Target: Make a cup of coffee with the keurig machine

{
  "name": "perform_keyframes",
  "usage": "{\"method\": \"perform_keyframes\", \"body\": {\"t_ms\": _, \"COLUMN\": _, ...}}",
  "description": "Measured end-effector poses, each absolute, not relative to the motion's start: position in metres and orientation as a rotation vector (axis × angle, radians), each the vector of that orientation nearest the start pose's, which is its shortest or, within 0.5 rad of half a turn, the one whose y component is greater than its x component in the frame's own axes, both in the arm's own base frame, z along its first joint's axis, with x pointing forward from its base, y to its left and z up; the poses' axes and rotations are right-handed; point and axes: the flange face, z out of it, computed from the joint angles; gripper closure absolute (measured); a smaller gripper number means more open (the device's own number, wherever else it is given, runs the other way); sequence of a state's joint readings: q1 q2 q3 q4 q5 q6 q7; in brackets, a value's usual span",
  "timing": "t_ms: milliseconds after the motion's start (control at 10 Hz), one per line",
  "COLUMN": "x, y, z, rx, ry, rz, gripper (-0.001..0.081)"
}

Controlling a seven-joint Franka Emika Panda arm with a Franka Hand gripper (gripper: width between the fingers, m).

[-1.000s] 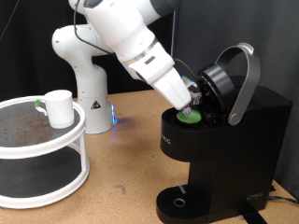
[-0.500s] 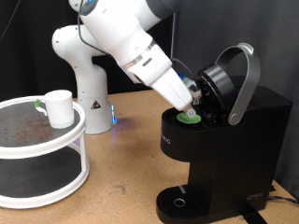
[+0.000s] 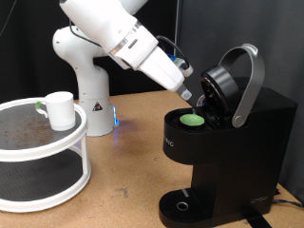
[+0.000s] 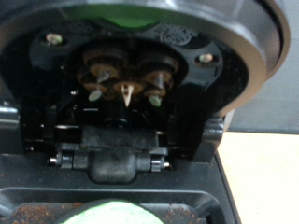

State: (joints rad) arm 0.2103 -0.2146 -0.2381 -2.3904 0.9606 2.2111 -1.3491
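The keurig machine [image 3: 237,142] stands at the exterior view's right with its lid and silver handle [image 3: 250,81] raised. A pod with a green lid [image 3: 193,120] sits in the open brew chamber. My gripper [image 3: 187,93] hovers just above and to the left of the pod, apart from it, and nothing shows between its fingers. The white cup [image 3: 60,109] stands on a round tiered stand [image 3: 57,142] at the left, far from the gripper. The wrist view shows the underside of the raised lid with its needle [image 4: 124,91] and the pod's green lid [image 4: 112,213]; the fingers do not show there.
The white robot base [image 3: 85,71] stands behind the stand, with a blue light at its foot. The machine's round drip base [image 3: 182,205] sits low at the front. The wooden tabletop [image 3: 133,161] lies between stand and machine.
The arm has drawn back up and to the left, away from the brew chamber. The green-lidded pod stays seated in the chamber. The cup has not moved.
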Motion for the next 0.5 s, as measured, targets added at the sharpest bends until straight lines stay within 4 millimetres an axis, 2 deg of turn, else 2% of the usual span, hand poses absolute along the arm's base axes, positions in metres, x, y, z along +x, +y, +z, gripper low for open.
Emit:
{"method": "perform_keyframes", "body": {"t_ms": 200, "x": 0.476, "y": 0.009, "z": 0.418, "rx": -2.251, "ry": -0.815, "rz": -0.690, "gripper": -0.0001}}
{"method": "perform_keyframes", "body": {"t_ms": 500, "x": 0.470, "y": -0.012, "z": 0.451, "rx": -2.188, "ry": -0.724, "rz": -0.742, "gripper": -0.0001}}
